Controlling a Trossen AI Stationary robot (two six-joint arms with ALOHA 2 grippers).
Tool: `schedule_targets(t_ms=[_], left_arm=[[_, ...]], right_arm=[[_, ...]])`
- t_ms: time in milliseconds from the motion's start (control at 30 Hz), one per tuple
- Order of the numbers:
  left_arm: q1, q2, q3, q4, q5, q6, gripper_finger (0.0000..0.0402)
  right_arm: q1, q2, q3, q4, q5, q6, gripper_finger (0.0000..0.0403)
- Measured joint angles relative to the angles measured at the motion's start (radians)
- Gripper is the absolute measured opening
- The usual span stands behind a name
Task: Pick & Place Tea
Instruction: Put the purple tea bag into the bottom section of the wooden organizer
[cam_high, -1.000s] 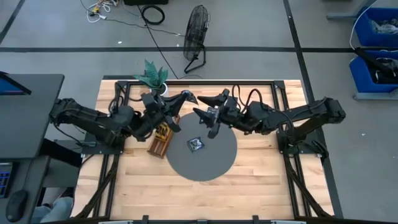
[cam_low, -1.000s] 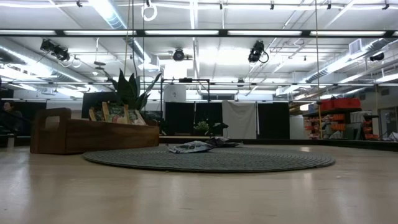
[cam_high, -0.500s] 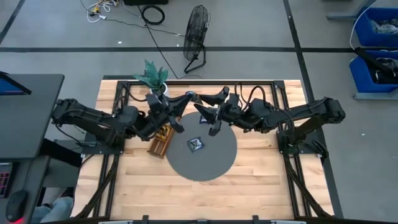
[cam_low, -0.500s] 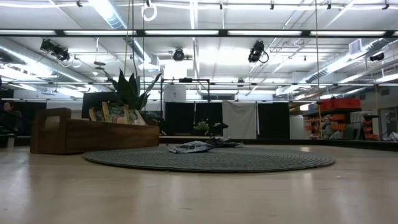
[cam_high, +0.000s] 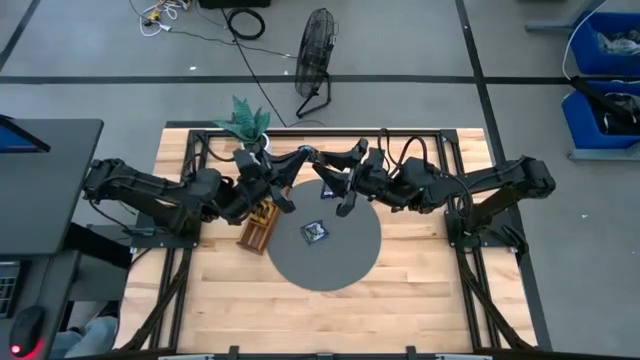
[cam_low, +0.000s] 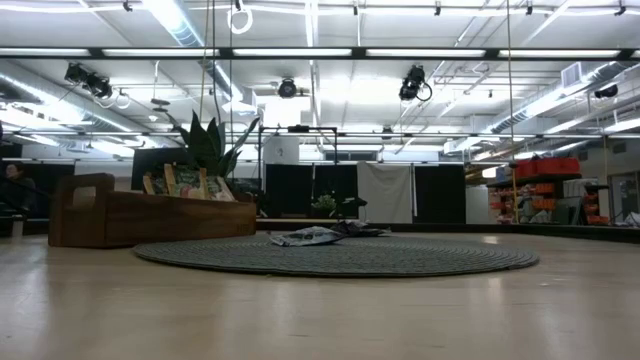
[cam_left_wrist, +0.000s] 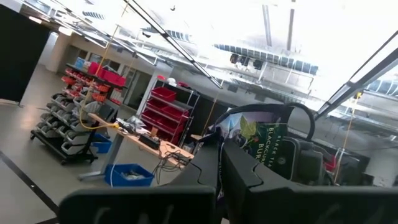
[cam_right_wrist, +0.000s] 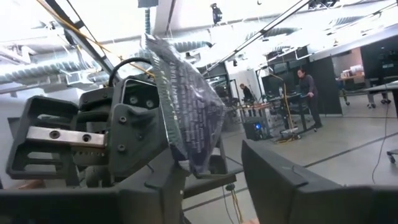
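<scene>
Sachet (cam_right_wrist: 186, 109) up in the air between both arms, over the mat's (cam_high: 340, 262) far edge: your left gripper (cam_high: 308, 154) pinches it while the right gripper (cam_high: 330, 178) stands spread around it, looking like a handover. 2 more sachets lie on the mat; others stand in the wooden tray (cam_low: 120, 215).

A dark, shiny tea sachet (cam_right_wrist: 186, 118) with small pale print stands edge-on and tilted, well above the floor. The left gripper (cam_right_wrist: 134, 134), seen head-on as a grey block with a metal plate (cam_right_wrist: 65, 138) to one side, sits directly behind the sachet and touches it. One of the right gripper's own dark fingers (cam_right_wrist: 168, 186) meets the sachet's lower corner; the other finger (cam_right_wrist: 292, 180) stands apart. Far behind, two people (cam_right_wrist: 303, 93) stand at a workbench (cam_right_wrist: 289, 115) under ceiling ducts (cam_right_wrist: 56, 71).
</scene>
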Motion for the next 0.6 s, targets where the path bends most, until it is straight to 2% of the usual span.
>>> schedule_targets(t_ms=[133,333,600], left_arm=[[0.000,0.000,0.000,0.000,0.000,0.001,0.0005],[0.000,0.000,0.000,-0.002,0.000,0.002,0.0009],[-0.001,-0.001,0.000,-0.014,0.001,0.029,0.0027]], right_arm=[[-0.002,0.000,0.000,0.000,-0.001,0.000,0.0123],[-0.003,0.000,0.000,0.000,-0.018,0.016,0.0020],[-0.007,-0.006,-0.001,-0.005,-0.040,0.008,0.0003]])
